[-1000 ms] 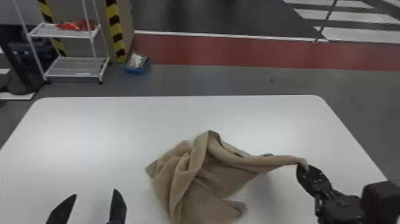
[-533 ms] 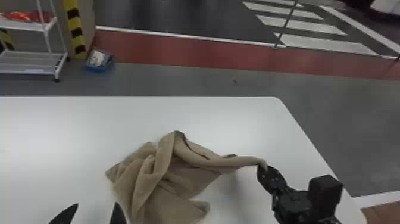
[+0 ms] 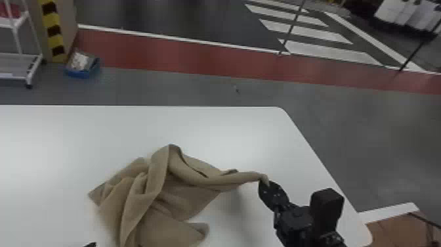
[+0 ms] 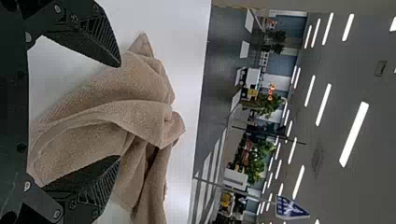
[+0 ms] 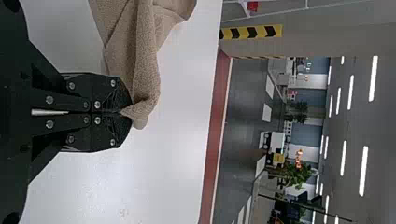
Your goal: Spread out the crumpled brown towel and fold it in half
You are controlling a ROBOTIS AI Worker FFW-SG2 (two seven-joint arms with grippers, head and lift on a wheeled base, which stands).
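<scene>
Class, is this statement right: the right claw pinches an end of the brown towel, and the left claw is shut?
No: the left claw is open, as the left wrist view shows. The right claw does pinch the brown towel.

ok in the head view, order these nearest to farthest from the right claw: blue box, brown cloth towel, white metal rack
1. Brown cloth towel, pinched in the right claw.
2. Blue box, on the floor past the white table, left side.
3. White metal rack, farthest left.
</scene>
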